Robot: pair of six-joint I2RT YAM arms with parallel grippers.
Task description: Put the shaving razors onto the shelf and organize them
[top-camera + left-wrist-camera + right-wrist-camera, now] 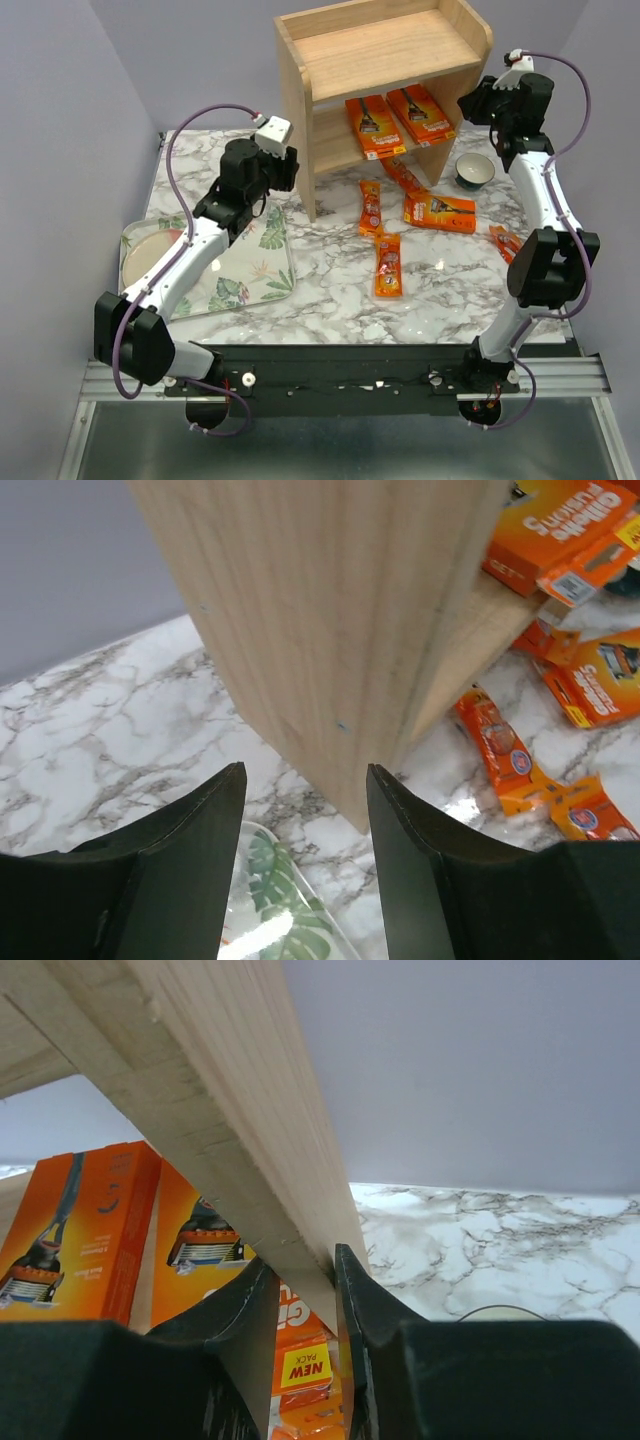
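Observation:
The light wood shelf [380, 50] stands at the back of the table. Two wide orange shaving razors packs [374, 127] [421, 112] lie on its lower tier. Several more orange packs lie on the marble in front, among them a wide card [439, 212] and narrow blister packs [371, 207] [388, 265] [505, 243]. My right gripper [470, 100] [305, 1265] is shut on the front edge of the shelf's right side panel [220, 1090], one finger on each face. My left gripper [290, 165] [305, 780] stands open just short of the left side panel [320, 610], holding nothing.
A leaf-print tray [250, 270] with a round plate [150, 250] lies under the left arm. A dark bowl [474, 171] sits right of the shelf, under the right arm. Purple walls close in the table on three sides.

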